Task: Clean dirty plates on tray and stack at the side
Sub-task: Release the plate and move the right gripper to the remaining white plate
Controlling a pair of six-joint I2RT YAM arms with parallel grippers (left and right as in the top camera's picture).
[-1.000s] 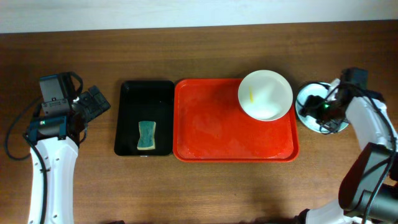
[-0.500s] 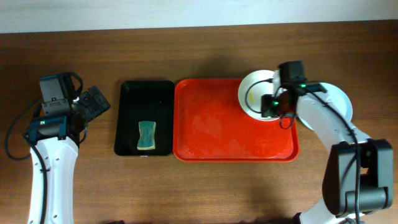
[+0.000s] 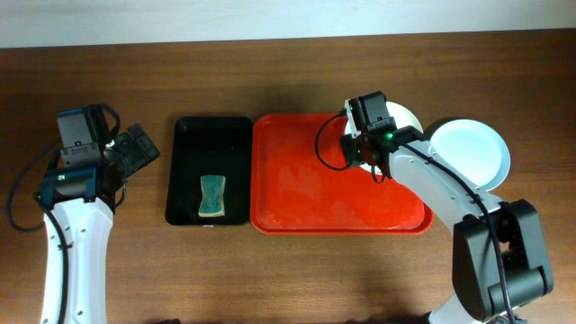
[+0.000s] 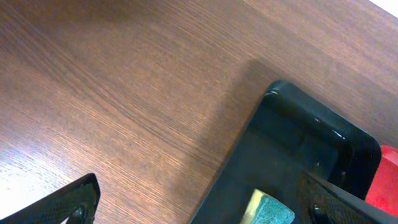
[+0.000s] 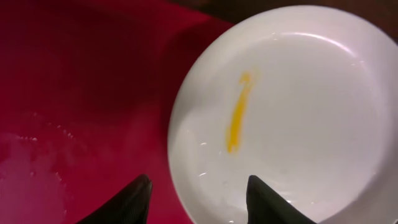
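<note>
The red tray [image 3: 306,189] lies mid-table. A white plate [image 3: 407,118] with a yellow smear [image 5: 238,113] sits in its far right corner and fills the right wrist view [image 5: 298,124]. My right gripper [image 3: 358,151] hovers over the plate's left rim, open and empty [image 5: 199,205], with one finger over the tray [image 5: 74,93] and the other over the plate. A pale plate [image 3: 470,153] rests on the table right of the tray. My left gripper [image 3: 135,148] is open and empty [image 4: 205,214], left of the black tray.
A narrow black tray [image 3: 209,171] stands left of the red tray and holds a green-and-yellow sponge [image 3: 212,196]. The sponge [image 4: 272,211] and the black tray's corner [image 4: 311,130] show in the left wrist view. The wooden table [image 3: 288,270] is all around.
My right arm has swung left from the pale plate at the side to over the white plate on the red tray. The left arm has not moved.
</note>
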